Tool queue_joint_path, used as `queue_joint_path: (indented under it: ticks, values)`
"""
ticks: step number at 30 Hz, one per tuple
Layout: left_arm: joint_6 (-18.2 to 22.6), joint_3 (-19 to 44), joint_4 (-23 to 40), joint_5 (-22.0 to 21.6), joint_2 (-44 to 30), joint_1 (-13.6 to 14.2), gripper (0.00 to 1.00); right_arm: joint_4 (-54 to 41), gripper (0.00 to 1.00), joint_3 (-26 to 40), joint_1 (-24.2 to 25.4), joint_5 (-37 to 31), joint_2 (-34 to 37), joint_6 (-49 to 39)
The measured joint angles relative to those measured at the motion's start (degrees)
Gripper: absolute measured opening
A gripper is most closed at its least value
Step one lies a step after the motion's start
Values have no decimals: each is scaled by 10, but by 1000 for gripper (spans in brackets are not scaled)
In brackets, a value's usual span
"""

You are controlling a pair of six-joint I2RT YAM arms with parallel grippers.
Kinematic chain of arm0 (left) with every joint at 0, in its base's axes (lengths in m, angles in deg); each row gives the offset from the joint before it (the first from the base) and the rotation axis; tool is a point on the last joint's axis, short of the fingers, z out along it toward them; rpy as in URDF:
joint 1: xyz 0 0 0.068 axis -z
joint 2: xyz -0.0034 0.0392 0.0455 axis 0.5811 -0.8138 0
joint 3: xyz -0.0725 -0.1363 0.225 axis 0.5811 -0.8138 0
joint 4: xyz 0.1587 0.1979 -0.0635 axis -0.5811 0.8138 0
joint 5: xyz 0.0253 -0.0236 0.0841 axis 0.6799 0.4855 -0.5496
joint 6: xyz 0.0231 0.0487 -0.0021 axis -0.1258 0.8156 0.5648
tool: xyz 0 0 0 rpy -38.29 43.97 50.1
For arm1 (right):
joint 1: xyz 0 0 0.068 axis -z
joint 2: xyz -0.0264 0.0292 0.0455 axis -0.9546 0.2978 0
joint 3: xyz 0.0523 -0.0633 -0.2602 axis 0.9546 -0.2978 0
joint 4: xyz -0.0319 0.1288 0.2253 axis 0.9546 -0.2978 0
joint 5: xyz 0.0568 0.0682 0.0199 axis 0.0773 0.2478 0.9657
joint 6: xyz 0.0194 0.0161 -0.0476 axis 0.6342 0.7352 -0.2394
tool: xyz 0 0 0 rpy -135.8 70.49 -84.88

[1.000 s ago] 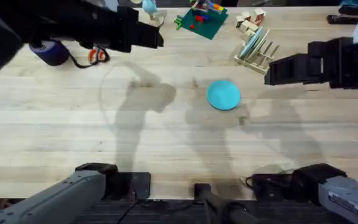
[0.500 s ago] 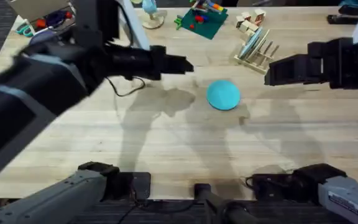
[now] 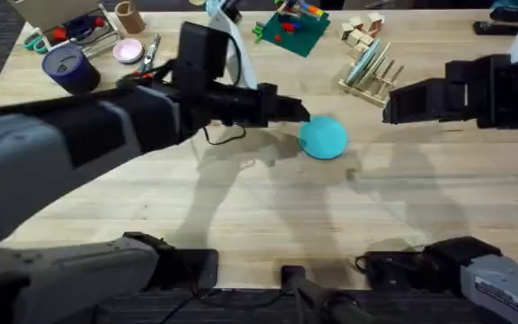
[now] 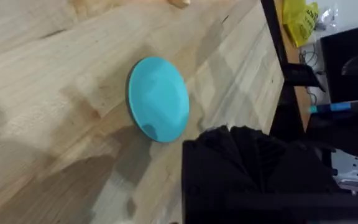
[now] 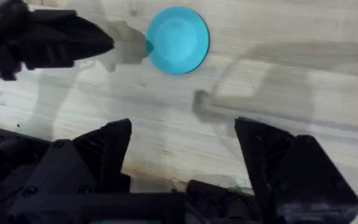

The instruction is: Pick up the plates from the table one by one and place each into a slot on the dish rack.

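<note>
A bright blue plate (image 4: pixel 158 98) lies flat on the pale wooden worktop (image 4: pixel 55 68). The left gripper (image 4: pixel 253 174) shows as a dark mass just beside the plate's edge.

The left arm (image 3: pixel 79 153) is large and blurred under the overhead camera, and the left gripper (image 3: pixel 297 112) hides its fingers. The plate in the dish rack (image 3: pixel 370 70) is half hidden by pegs

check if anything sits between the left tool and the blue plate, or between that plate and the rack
Nothing visible does. The left tool is right beside the blue plate, with bare table between them. From the plate to the rack, the wood is bare too; the right tool hovers off to the side.
</note>
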Motion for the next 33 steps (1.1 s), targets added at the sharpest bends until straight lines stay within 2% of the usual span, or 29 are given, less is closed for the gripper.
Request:
queue_joint_path:
  ticks: [11, 19, 33]
  values:
    - [-34, 0, -83, 0, -86, 29, 43, 0, 994, 0, 0, 0, 0, -13]
    - [-49, 0, -119, 0, -144, 29, 42, 0, 994, 0, 0, 0, 0, -13]
    - [-73, 0, -158, -6, -177, 33, 42, 0, 995, 0, 0, 0, 0, -13]
